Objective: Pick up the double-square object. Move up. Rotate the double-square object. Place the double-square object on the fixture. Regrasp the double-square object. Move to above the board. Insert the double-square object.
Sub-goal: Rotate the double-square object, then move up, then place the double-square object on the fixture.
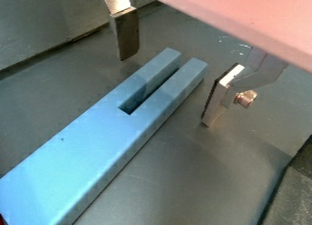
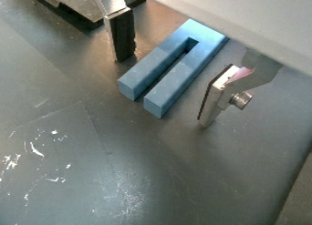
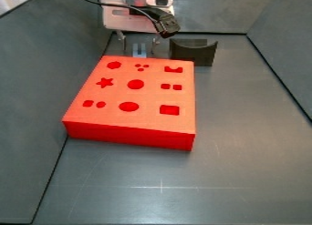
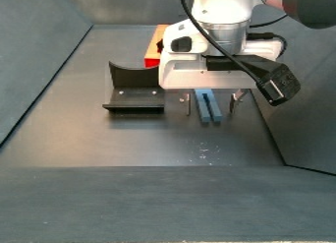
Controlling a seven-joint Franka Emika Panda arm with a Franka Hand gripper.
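Note:
The double-square object (image 1: 104,142) is a long grey-blue bar with a slot running in from one end, and it lies flat on the dark floor. In both wrist views my gripper (image 1: 169,87) straddles its slotted end (image 2: 177,65) with one silver finger (image 2: 122,37) on each side, apart from the bar. In a side view the gripper (image 4: 210,107) is low over the bar (image 4: 211,115), to the right of the fixture (image 4: 132,94). It is open and holds nothing. The red board (image 3: 134,97) lies in front of the gripper (image 3: 134,42), with the fixture (image 3: 195,49) behind its right corner.
Grey walls (image 3: 275,74) enclose the floor on all sides. A corner of the board (image 4: 155,45) shows behind the arm. White scuff marks (image 2: 36,151) dot the floor near the bar.

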